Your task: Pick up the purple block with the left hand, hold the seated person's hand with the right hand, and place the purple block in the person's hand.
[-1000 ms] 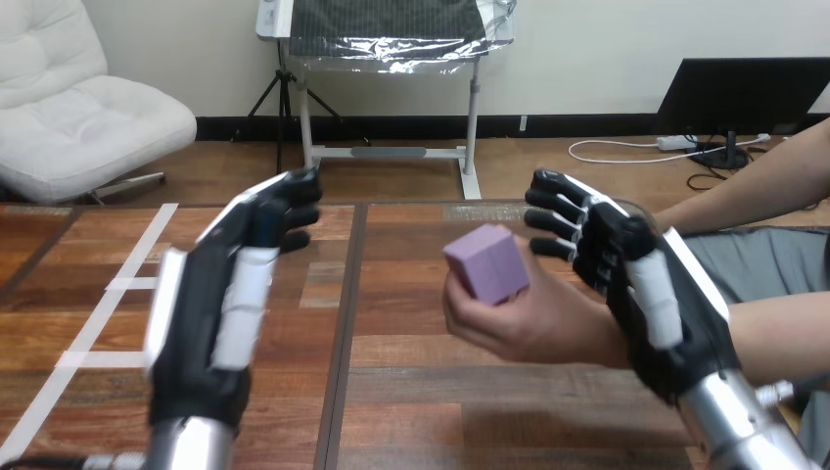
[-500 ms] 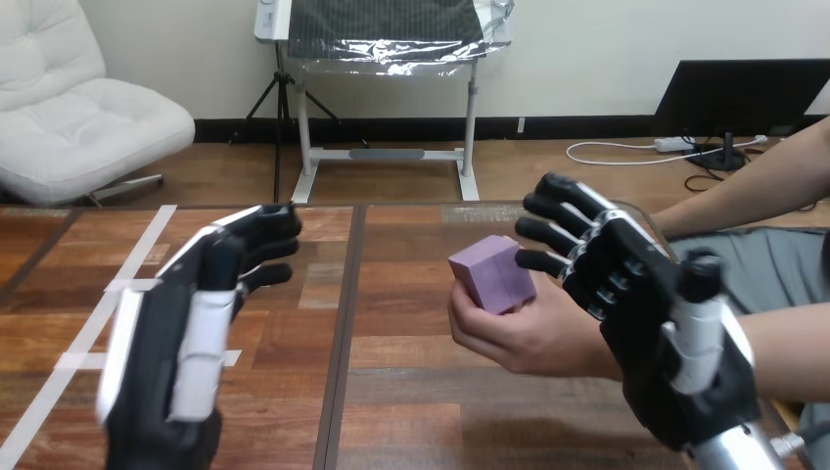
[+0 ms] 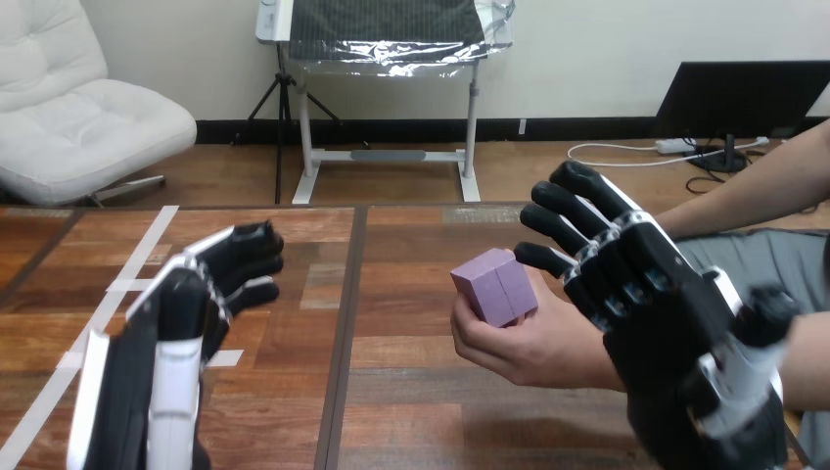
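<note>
Left hand [image 3: 166,362], black with white shells, hangs over the brown wooden counter [image 3: 391,392] at the view's lower left, fingers loosely extended and holding nothing. Right hand [image 3: 666,323] has its fingers spread straight, just beside the back of the person's hand [image 3: 529,343]; contact cannot be told. That hand cradles the small purple cube block [image 3: 496,286] above the counter.
</note>
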Available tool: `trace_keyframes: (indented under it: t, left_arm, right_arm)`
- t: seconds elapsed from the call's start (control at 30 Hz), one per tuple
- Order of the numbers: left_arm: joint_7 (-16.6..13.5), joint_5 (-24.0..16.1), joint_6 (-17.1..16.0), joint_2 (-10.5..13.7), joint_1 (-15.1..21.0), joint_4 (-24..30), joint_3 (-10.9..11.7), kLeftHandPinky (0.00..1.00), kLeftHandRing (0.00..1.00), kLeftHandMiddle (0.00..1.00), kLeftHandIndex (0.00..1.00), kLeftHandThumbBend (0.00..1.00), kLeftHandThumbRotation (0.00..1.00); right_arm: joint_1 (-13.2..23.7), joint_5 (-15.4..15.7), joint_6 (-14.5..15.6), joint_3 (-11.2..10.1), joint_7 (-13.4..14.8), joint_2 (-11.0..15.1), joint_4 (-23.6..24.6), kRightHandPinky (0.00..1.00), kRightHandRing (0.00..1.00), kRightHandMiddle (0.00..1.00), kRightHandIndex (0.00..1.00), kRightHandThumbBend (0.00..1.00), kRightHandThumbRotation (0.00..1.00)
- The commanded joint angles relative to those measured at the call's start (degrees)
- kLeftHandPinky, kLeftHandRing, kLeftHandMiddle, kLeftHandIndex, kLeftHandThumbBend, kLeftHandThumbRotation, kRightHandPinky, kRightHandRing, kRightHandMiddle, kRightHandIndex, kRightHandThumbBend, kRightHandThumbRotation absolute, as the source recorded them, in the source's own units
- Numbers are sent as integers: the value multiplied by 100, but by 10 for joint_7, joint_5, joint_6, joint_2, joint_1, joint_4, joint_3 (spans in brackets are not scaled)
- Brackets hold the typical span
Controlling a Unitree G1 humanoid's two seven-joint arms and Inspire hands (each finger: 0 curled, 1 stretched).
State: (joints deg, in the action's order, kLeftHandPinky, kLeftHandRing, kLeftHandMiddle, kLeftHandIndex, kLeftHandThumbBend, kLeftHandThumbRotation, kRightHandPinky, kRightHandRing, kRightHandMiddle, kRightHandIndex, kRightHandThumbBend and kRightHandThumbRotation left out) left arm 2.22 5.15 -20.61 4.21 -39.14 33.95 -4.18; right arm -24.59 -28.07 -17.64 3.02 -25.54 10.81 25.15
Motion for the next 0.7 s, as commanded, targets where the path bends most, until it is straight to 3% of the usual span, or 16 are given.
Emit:
trace_keyframes:
  t: [0.0, 0.23, 0.67]
  left_arm:
    - [6, 6, -22, -10, -3, 15, -12, 75, 78, 76, 71, 56, 100]
    - [8, 6, -28, -9, -21, 16, -16, 77, 79, 77, 72, 58, 100]
    - [6, -1, -47, -10, -42, 16, -23, 81, 80, 78, 73, 58, 100]
  right_arm:
    - [-5, -14, -16, 8, -8, -17, 30, 85, 90, 90, 89, 94, 99]
    - [-26, -7, -32, 14, -8, -30, 36, 84, 88, 89, 88, 95, 99]
    - [-41, -9, -41, 19, -19, -28, 43, 86, 90, 90, 90, 94, 100]
